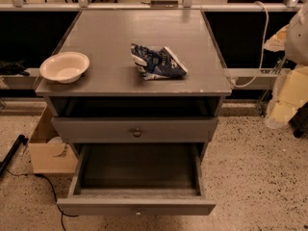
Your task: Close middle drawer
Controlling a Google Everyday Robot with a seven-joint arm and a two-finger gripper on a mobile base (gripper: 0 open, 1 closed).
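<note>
One push straight back is needed, I judge — the middle drawer (137, 177) hangs far out below the tabletop (120, 28), front panel running left-right. The gripper is out of view — its state cannot be told.

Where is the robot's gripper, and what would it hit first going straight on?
The gripper is not in view, so its line cannot be judged. A pale shape at the right edge may be arm, unclear. The middle drawer stands pulled open.
</note>
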